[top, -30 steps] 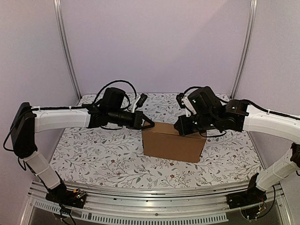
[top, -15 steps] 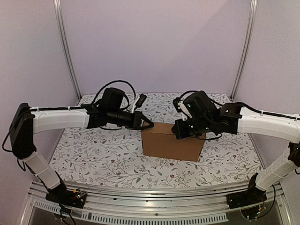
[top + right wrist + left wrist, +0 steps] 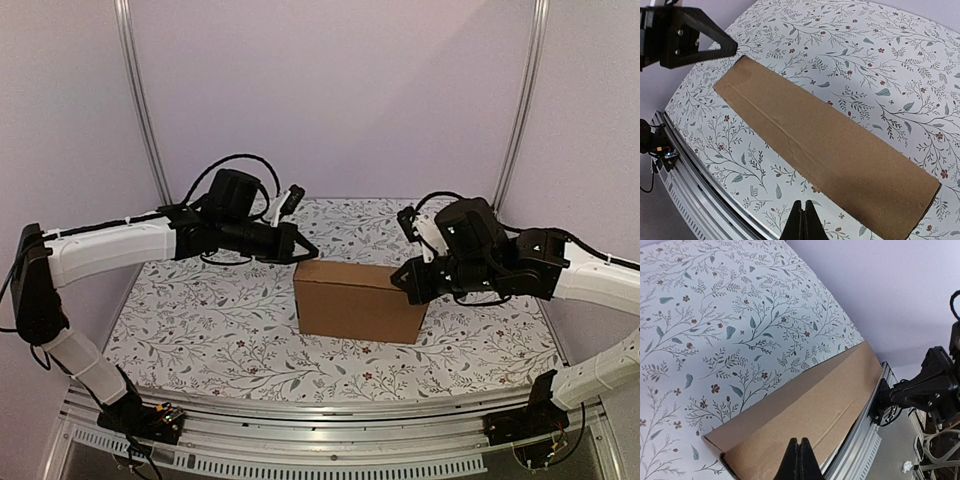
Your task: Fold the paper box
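Lengthwise left-to-right, the paper box point(image 3: 357, 302).

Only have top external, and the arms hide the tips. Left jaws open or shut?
Observer: Shut. The left wrist view shows the left gripper with its jaws pressed together and nothing between them.
Operator: Right tips on the box?
Observer: Not by its wrist view. The right gripper, jaws also shut, shows against the patterned table beside the long edge of the paper box, not over the cardboard.
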You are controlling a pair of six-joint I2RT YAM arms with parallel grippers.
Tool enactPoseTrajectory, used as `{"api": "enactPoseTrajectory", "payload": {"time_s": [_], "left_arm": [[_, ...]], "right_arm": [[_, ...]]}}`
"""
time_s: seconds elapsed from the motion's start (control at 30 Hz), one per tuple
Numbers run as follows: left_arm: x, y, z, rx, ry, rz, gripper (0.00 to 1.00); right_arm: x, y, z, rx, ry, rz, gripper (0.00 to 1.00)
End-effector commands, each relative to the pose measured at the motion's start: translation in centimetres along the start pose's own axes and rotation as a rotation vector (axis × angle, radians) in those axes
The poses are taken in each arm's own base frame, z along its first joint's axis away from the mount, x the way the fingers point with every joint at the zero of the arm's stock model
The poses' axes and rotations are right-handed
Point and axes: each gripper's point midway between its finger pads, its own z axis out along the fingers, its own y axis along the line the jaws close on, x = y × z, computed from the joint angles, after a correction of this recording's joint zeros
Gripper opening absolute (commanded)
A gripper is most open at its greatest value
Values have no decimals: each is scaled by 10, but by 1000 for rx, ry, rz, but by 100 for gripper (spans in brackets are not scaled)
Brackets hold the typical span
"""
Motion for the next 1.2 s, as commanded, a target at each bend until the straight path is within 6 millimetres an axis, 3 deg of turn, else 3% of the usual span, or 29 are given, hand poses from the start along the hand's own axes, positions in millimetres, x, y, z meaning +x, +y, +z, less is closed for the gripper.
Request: {"api": "enactPoseTrajectory", "payload": {"time_s": [0.0, 0.13, 0.23, 0.43, 0.63, 0.77, 1.17], "left_arm": [[-20, -9, -11, -53, -13, 72, 0], [-24, -1, 1, -84, 13, 80, 0], [-24, 8, 11, -108, 29, 78, 0], [-16, 29, 33, -159, 75, 59, 0], [0, 45, 39, -200, 121, 40, 0], [9, 48, 33, -211, 132, 30, 0], [31, 52, -1, -264, 123, 23, 0]], "right_arm": [[40, -6, 0, -1, 53, -52, 0], [63, -16, 2, 8, 43, -16, 0], [74, -36, 5, 85, 30, 26, 0], [84, -56, 20, 183, 3, 123, 0], [71, -59, 30, 242, -28, 157, 0], [58, -55, 38, 258, -52, 149, 0], [23, -15, 87, 199, -39, 54, 0]]}}
